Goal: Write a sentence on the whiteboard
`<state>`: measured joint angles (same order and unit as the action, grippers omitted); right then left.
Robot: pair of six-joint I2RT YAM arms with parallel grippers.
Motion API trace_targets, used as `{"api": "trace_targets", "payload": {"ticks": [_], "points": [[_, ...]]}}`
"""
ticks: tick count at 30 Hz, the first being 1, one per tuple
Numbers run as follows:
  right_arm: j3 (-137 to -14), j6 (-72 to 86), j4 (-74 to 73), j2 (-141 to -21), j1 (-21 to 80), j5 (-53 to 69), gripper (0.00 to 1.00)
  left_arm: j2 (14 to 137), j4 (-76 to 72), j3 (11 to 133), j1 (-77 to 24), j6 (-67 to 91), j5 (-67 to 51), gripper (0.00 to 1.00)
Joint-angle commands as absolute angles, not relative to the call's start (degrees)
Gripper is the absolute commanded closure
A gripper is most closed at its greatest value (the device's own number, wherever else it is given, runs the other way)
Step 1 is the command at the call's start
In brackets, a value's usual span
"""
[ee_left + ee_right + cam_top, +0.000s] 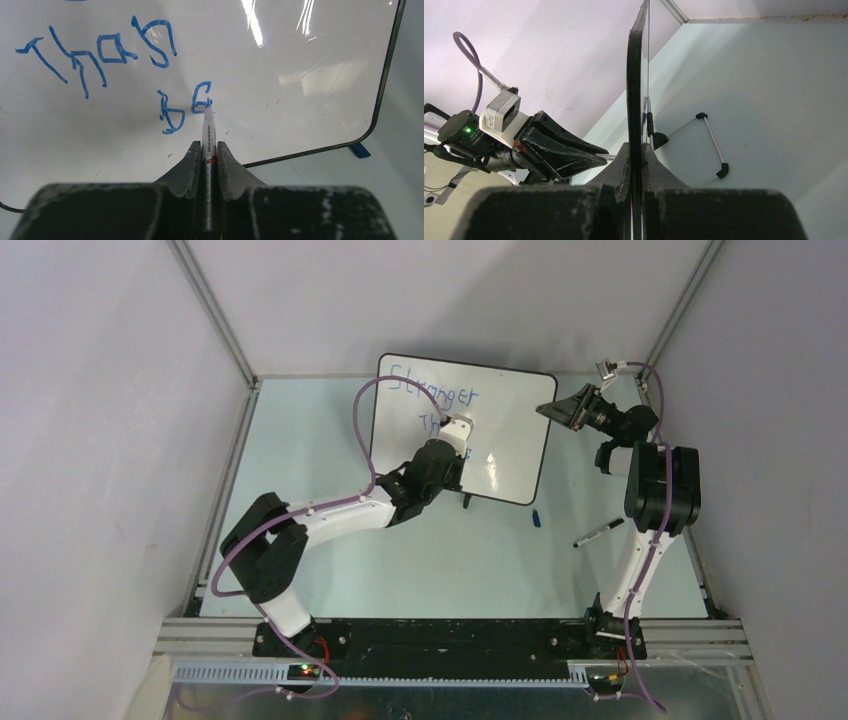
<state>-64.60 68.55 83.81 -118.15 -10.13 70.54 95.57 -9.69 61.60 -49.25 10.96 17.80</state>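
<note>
At the whiteboard's (310, 100) middle, the left gripper (209, 149) is clamped on a marker (208, 131) whose tip touches the sentence's (107, 52) last blue letters; its other words lie farther up the board. The right gripper (636, 152) is pinched onto the whiteboard's right edge.

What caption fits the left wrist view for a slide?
Left claw grips a marker, tip on the whiteboard, at the bottom of the sentence.

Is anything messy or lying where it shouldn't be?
A little. A blue cap and a dark marker lie loose on the table, just off the near right corner of the whiteboard. The blue writing also wobbles, each line starting further right.
</note>
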Motion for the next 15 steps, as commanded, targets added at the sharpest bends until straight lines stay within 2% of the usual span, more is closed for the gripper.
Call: {"api": "trace_targets", "payload": {"ticks": [1,15], "points": [[-65.1,71.6,86.3,-113.6,-10.0,70.3,1.0,92.2,-10.2,62.5,-49.0,9.8,18.3,1.0],[-65.1,71.5,86.2,-113.7,-9.9,69.7,1.0,85.2,-8.1,64.4,-48.7,11.5,19.1,1.0]]}}
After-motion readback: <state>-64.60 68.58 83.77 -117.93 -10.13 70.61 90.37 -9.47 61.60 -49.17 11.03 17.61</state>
